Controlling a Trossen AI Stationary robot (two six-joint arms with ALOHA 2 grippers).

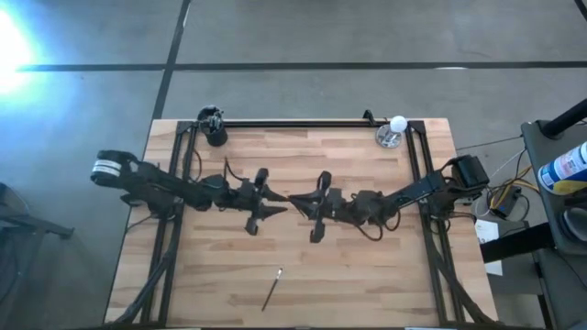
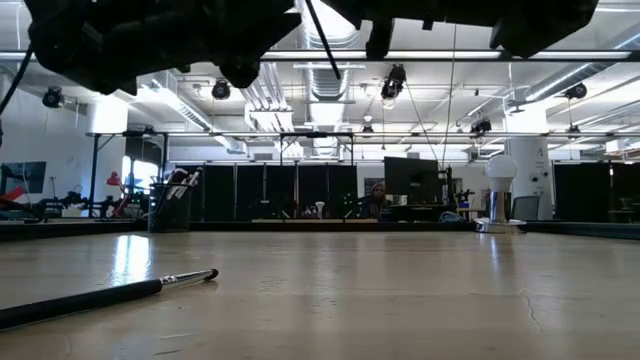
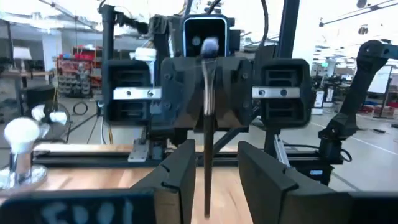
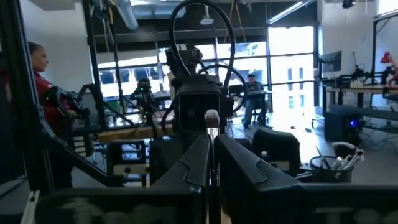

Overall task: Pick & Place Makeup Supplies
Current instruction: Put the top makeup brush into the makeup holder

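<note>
Wooden desk [image 1: 183, 284] carries one loose brush [image 1: 272, 288] near its front edge, black cup [image 1: 215, 136] and white ball [image 1: 396, 125] at the back corners. Mid-desk the right gripper [image 1: 295, 198] pinches an upright brush [image 4: 211, 134] in its jaws; the left gripper [image 1: 282, 209], jaws spread around it, faces it.

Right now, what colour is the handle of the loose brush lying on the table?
Dark, nearly black, with a silvery ferrule; the loose brush shows best in the low view.

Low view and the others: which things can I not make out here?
Low view: top edge cuts off both arms.
High view: brush between left gripper and right gripper too small to see.
High view: cup contents too small to count.
</note>
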